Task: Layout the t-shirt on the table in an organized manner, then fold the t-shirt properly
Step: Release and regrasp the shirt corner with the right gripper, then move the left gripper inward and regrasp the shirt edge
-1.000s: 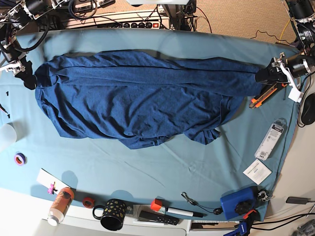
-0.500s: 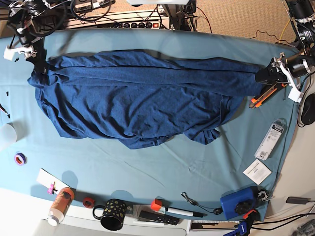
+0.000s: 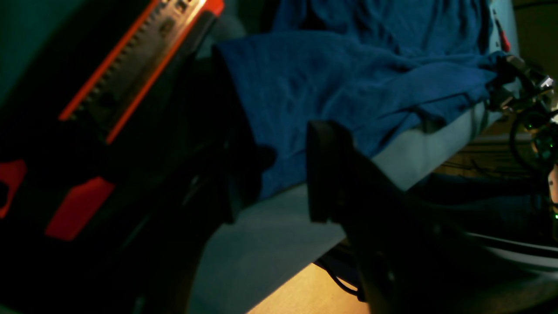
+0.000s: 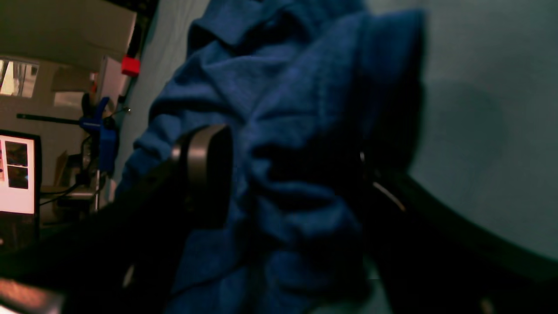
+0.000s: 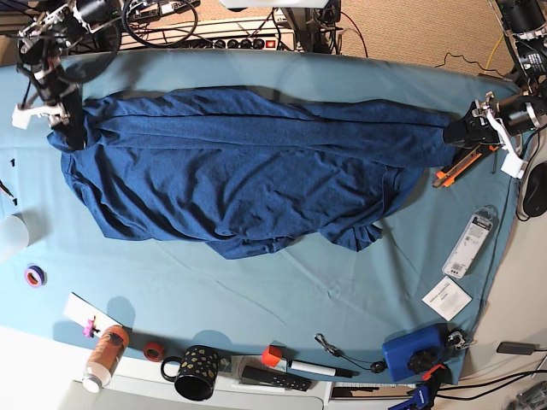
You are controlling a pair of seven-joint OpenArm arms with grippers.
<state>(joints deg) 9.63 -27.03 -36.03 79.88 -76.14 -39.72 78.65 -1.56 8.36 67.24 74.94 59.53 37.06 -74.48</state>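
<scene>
The dark navy t-shirt (image 5: 248, 171) lies stretched sideways across the teal table (image 5: 256, 299), with loose folds along its front edge. At the view's left, my right gripper (image 5: 67, 128) sits on the shirt's far left corner. In the right wrist view it (image 4: 292, 170) stands partly open, with bunched t-shirt (image 4: 283, 87) filling the gap between its fingers. My left gripper (image 5: 451, 132) is at the shirt's narrow right end. Its jaws (image 3: 283, 144) stand partly apart, at the t-shirt (image 3: 348, 87) corner, well above the cloth.
An orange utility knife (image 5: 457, 166) lies just under the left gripper. Along the front edge stand a bottle (image 5: 104, 354), a spotted mug (image 5: 197, 371), tape rolls (image 5: 34, 275) and a blue box (image 5: 413, 352). A white packet (image 5: 472, 239) lies at the right, and a power strip (image 5: 214, 38) runs behind.
My right gripper has moved down and slightly right from beside the shirt's left edge onto its far left corner, and the fabric there has shifted left. The left arm has stayed still.
</scene>
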